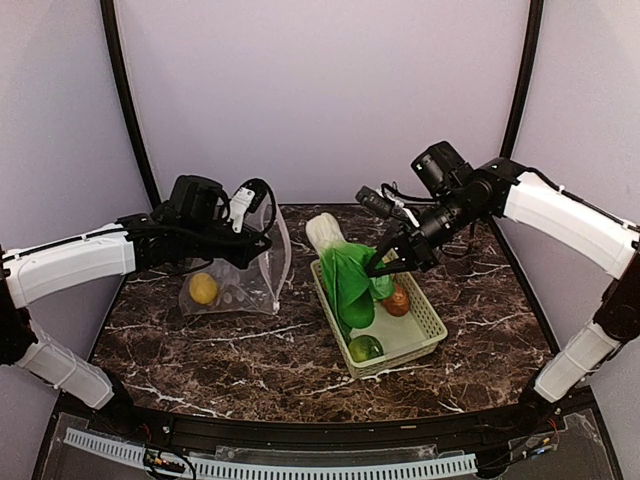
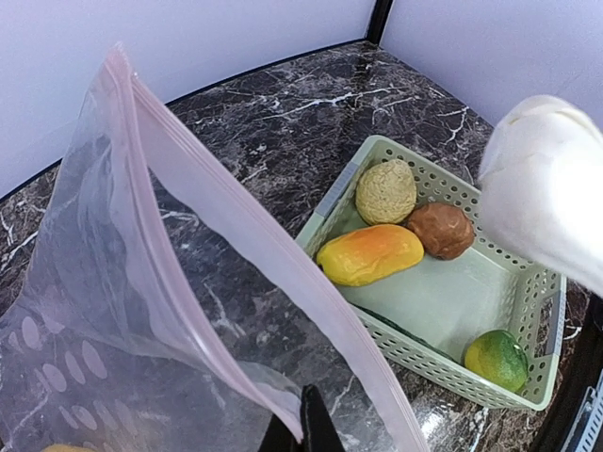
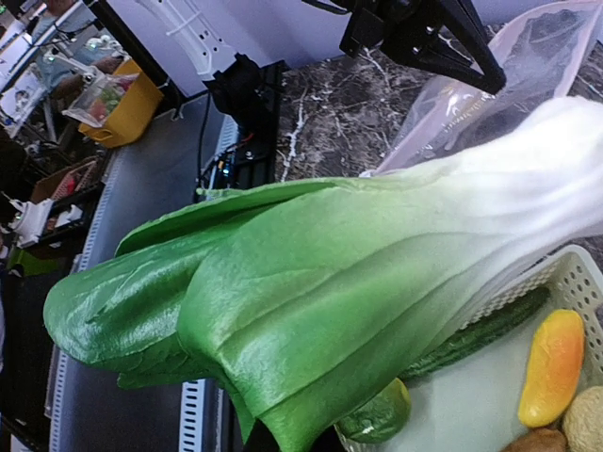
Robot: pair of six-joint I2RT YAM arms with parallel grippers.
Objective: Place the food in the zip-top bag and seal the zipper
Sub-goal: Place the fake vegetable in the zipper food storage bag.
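left gripper [image 1: 258, 243] pinching bag [image 1: 245, 292] mouth, centre left | right gripper [image 1: 385, 263] gripping bok choy [image 1: 345, 275] leaves above basket [image 1: 430, 325], centre | lemon [image 1: 203, 288] inside bag

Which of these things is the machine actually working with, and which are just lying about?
Part of the job: zip-top bag, lemon inside it, bok choy in the right pincer, orange piece, brown potato, beige round piece, green fruit.
Just there: pale green basket, marble table.
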